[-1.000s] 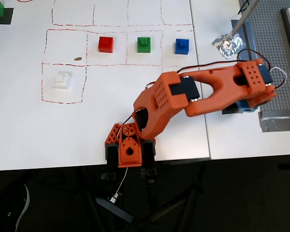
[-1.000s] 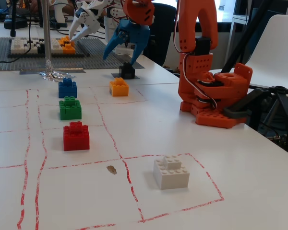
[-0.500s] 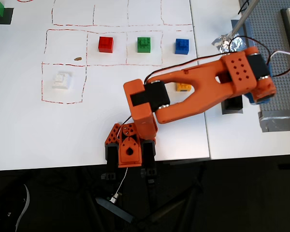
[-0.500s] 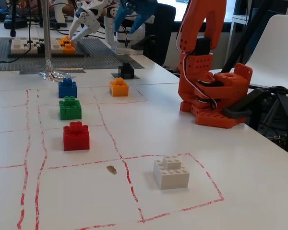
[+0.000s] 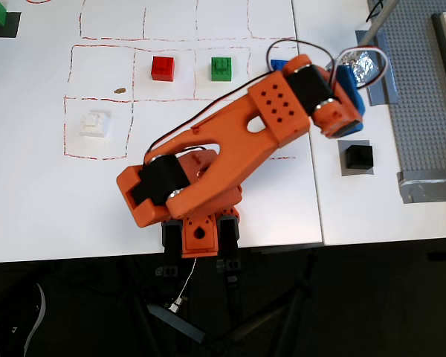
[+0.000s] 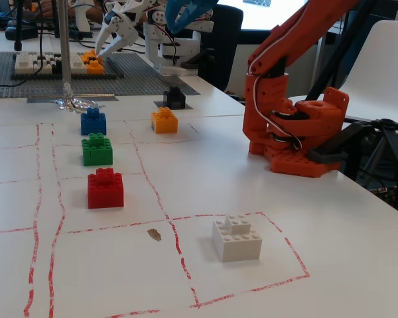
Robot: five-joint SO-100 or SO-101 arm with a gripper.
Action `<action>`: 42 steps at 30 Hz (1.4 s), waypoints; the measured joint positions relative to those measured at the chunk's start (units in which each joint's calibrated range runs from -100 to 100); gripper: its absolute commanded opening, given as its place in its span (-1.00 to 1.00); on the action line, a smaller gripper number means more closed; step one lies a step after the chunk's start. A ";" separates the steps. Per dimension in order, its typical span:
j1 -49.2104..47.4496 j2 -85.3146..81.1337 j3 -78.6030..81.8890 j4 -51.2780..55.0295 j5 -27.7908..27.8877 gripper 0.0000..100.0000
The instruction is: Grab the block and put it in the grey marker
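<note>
The block (image 5: pixel 356 156) is a small black studded brick. It sits on the grey marker (image 5: pixel 343 171), a flat grey square just right of the table seam. The fixed view shows the same block (image 6: pixel 174 97) on the marker (image 6: pixel 166 105), behind the orange brick. My blue gripper (image 5: pixel 349 93) hangs above and to the left of the block, clear of it. In the fixed view the gripper (image 6: pixel 183 12) is high at the top edge and partly cut off. Its jaws are shut and nothing is between them.
Red (image 5: pixel 163 68), green (image 5: pixel 221 68) and blue (image 5: pixel 277 65) bricks stand in a row, and a white brick (image 5: pixel 95 123) lies in a red-lined box. An orange brick (image 6: pixel 164 120) shows in the fixed view. Crumpled foil (image 5: pixel 363 65), a pole and a studded baseplate (image 5: pixel 424 97) lie to the right.
The arm has lifted and swung left and back from over the marker, folding toward its base. The black block stays on the grey marker, now uncovered in the overhead view.
</note>
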 measured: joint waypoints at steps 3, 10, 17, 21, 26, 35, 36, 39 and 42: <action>-8.77 -4.90 3.97 0.72 -5.86 -1.00; -29.41 -12.12 10.37 0.64 -19.73 -1.00; -46.76 -19.77 19.57 -4.50 -31.65 -1.00; -55.33 -26.13 27.77 -8.28 -35.95 -1.00; -62.21 -34.38 37.33 -9.57 -40.54 -1.00; -71.49 -46.33 54.64 -11.09 -43.57 -1.00; -71.49 -47.36 56.36 -11.50 -43.57 -1.00; -71.39 -50.37 61.23 -11.90 -43.57 -1.00; -71.39 -52.43 64.02 -11.98 -43.52 -1.00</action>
